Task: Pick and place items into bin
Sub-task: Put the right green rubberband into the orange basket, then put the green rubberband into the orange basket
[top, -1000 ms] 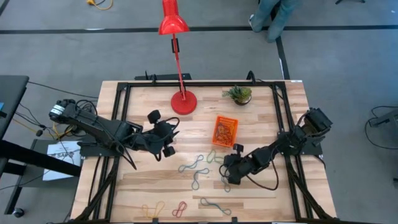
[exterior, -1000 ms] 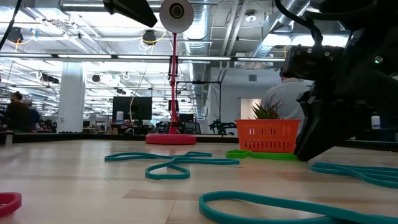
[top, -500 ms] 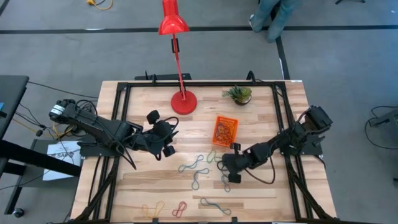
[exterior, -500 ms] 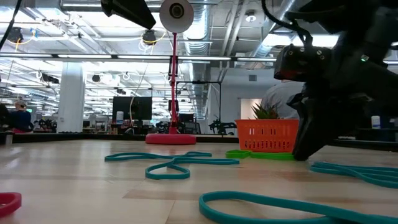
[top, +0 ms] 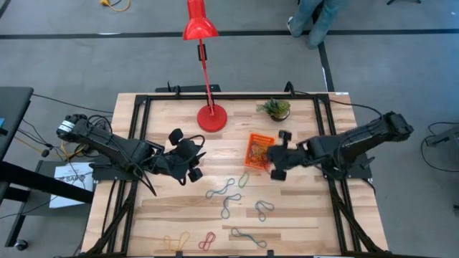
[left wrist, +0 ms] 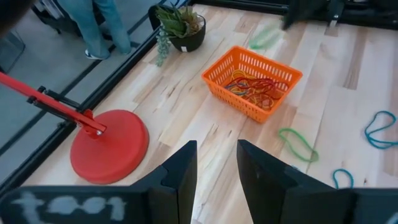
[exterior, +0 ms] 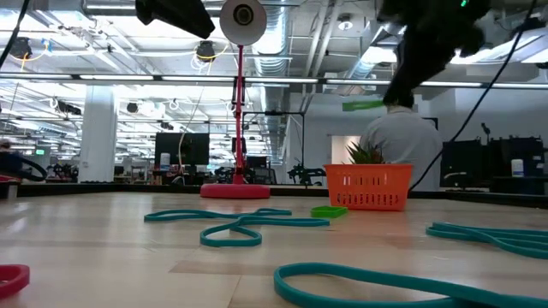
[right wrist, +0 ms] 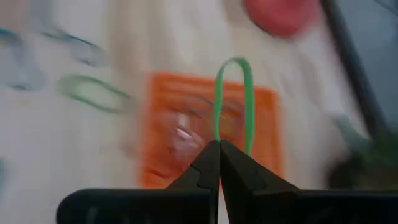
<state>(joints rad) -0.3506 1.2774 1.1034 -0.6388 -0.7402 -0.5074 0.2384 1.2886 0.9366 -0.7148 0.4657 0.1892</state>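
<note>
The orange bin [top: 258,149] stands mid-table with several coloured bands inside; it also shows in the left wrist view [left wrist: 252,74] and the low view [exterior: 366,188]. My right gripper [top: 272,155] hovers by the bin's right side, raised above the table, shut on a green band [right wrist: 233,93]. More bands lie flat on the wood: green [top: 244,179], teal [top: 224,190], teal [top: 264,209], teal, teal [top: 248,237], yellow [top: 176,242] and red [top: 206,240]. My left gripper [top: 183,162] waits open left of centre, touching nothing. My right gripper pinches the green band between its two shut fingertips at one end of the loop [right wrist: 217,140]. The rest of the loop sticks out forward past the fingertips. The band is lifted clear of the table [exterior: 364,105], above the bin's height.
A red lamp base [top: 211,118] with its pole stands toward the far edge, and a small potted plant [top: 276,108] sits far right of it. A black frame [top: 215,95] runs around the table. A person stands beyond the far edge [top: 315,18].
My right gripper has risen from the table near the teal bands and moved toward the far edge, to the bin's right side. It shut on the green band and carried it up, clear of the wood. The left arm has kept still.
</note>
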